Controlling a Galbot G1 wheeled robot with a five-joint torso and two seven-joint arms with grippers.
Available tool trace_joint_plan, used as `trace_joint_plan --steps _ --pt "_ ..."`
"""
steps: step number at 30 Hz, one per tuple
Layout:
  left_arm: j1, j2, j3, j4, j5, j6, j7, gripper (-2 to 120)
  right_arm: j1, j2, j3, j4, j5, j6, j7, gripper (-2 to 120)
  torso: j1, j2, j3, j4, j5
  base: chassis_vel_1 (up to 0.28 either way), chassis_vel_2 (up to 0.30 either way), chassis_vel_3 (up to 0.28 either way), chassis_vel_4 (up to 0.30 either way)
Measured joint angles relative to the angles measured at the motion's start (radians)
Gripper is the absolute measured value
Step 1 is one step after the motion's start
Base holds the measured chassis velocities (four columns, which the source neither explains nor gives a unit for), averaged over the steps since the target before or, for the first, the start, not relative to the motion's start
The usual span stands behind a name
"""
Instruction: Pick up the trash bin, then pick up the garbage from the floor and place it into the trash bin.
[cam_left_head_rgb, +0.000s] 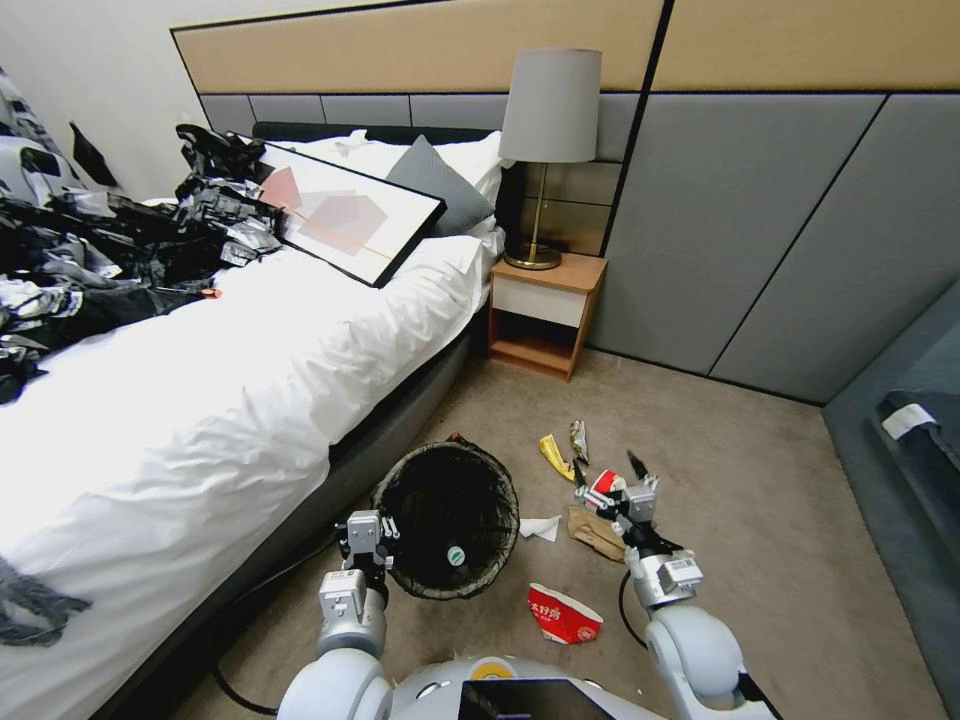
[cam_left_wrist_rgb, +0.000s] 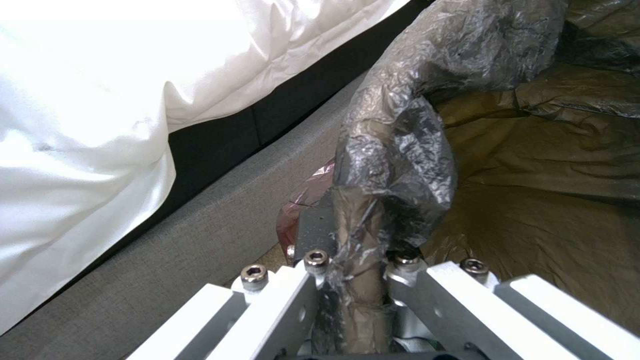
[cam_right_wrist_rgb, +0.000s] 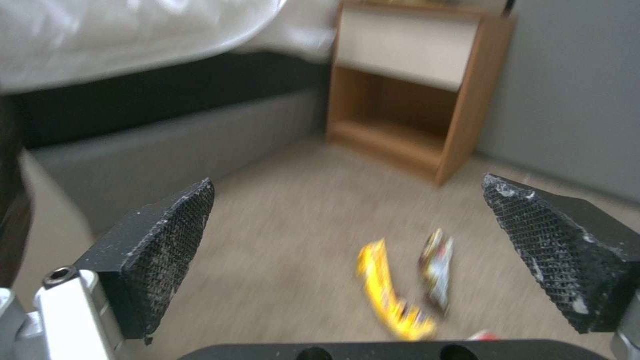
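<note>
Left hand clamped on trash bin rim; right hand wide open.

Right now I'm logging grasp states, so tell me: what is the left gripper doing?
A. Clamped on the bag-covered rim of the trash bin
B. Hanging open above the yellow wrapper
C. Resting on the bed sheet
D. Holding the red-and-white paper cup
A: the left gripper has its jaws shut on the black-bag-covered rim of the trash bin, beside the bed, while the right gripper is open over the floor litter.
</note>
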Motion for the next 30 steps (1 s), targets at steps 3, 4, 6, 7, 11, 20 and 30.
trace_joint_plan --steps 3,4,6,7,11,20,30 --pt "-0.001 0.0 0.001 0.002 0.0 0.0 0.0 0 -0.023 -0.057 -0.005 0.003 0.05 -0.058 -0.017 100 0.0 0.0 0.0 0.0 0.0004 0.0 0.0 0.0 0.0" --pt "-0.002 0.0 0.002 0.004 0.0 0.0 0.0 0 -0.035 -0.092 -0.005 0.003 0.073 -0.081 -0.031 100 0.0 0.0 0.0 -0.0001 0.0003 0.0 0.0 0.0 0.0" --pt "-0.002 0.0 0.003 0.005 0.0 0.0 0.0 0 -0.051 -0.137 -0.006 0.002 0.091 -0.104 -0.038 100 0.0 0.0 0.0 0.0001 0.0005 0.0 0.0 0.0 0.0" --pt "-0.003 -0.001 0.006 0.008 0.0 0.0 0.0 0 -0.073 -0.231 -0.008 -0.008 0.11 -0.125 -0.049 100 0.0 0.0 0.0 0.0004 -0.0006 0.0 0.0 0.0 0.0" --pt "-0.004 -0.004 0.01 0.012 0.001 0.0 -0.001 0 -0.096 -0.311 -0.021 -0.069 0.102 -0.113 -0.101 100 0.0 0.0 0.0 0.0002 0.0001 0.0 0.0 0.0 0.0" --pt "-0.001 -0.004 0.011 0.012 0.004 0.0 -0.001 0 -0.113 -0.364 -0.034 -0.18 0.065 -0.066 -0.186 100 0.0 0.0 0.0 0.0 0.0 0.0 0.0 0.0 0.0" --pt "-0.001 -0.001 0.016 0.01 0.007 -0.001 -0.002 0 -0.029 -0.398 -0.042 -0.335 0.051 -0.044 -0.395 100 0.0 0.0 0.0 0.0001 0.0001 0.0 0.0 0.0 0.0"
